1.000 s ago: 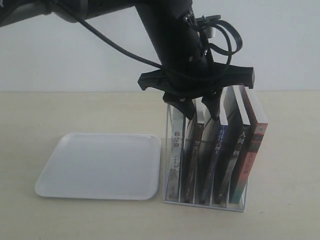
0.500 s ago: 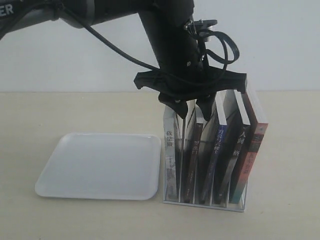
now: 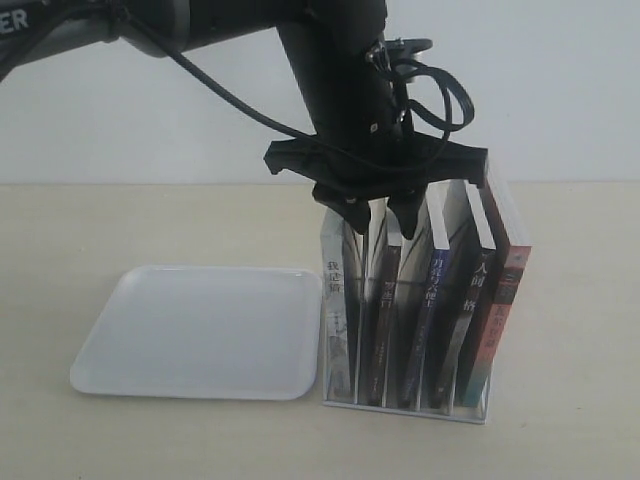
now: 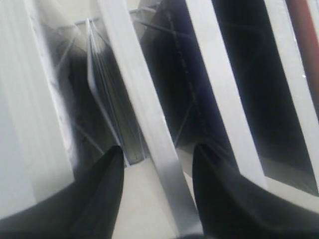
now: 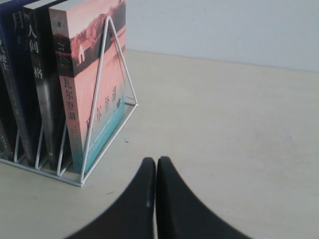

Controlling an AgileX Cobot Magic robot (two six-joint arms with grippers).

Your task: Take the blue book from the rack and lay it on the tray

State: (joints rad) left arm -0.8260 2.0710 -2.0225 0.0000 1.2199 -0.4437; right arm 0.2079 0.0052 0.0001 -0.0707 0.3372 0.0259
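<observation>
L claw (image 3: 384, 230) part-open, gripping nothing, tips down among the book tops in the rack (image 3: 400, 404), straddling one page edge. Blue book (image 3: 432, 290) is upright in the mid slot, just beside the tip farther from the tray (image 3: 200, 330). Step: grasp, not yet made; next move, est.: centre on blue book, close, lift straight clear of dividers.

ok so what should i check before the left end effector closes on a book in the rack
1. Left end effector open: ok, jaws apart at the book tops.
2. Centred on the blue book: not ok, the fingers seem to straddle the dark-spined book beside it.
3. Blue book free to lift from the rack: cannot tell, its neighbours lean close.
4. Tray ready: ok, nothing lies on it.
5. Right end effector out of the way: ok, shut and apart from the rack.
</observation>
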